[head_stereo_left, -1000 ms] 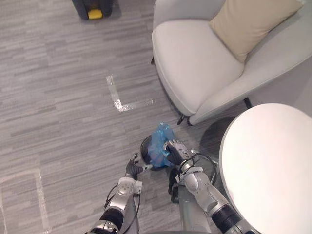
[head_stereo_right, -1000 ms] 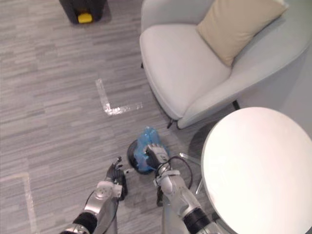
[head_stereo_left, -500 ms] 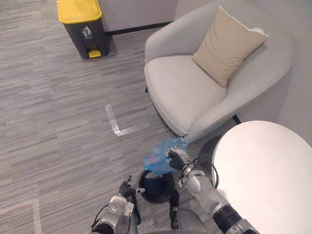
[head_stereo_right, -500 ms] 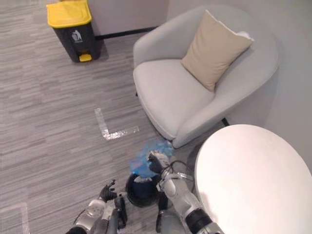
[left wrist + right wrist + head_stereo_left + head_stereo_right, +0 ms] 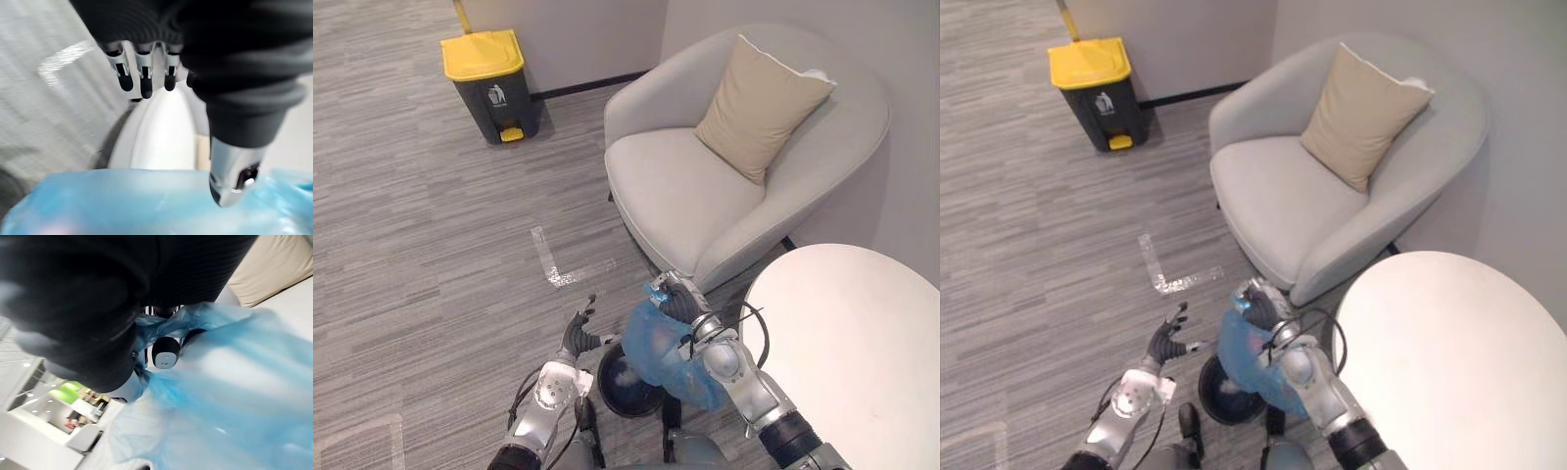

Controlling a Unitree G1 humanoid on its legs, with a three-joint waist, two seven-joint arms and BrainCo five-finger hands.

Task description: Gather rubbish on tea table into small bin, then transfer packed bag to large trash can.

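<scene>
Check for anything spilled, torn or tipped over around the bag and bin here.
Nothing stands out. The translucent blue plastic bag hangs whole from the right hand, above the small round black bin, which stands upright. The left hand is open beside it. The yellow-lidded dark trash can stands upright too, lid shut.

Thin, crinkled translucent blue plastic bag (image 5: 656, 352); glossy black small bin (image 5: 608, 388); matt grey cloth armchair (image 5: 685, 186); smooth white table top (image 5: 862, 333).

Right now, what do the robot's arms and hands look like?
The left arm and right arm are silver-grey and jointed, each with a black band further up. The left hand and right hand have dark ribbed covers over back and wrist, with silver fingers ending in dark tips.
</scene>
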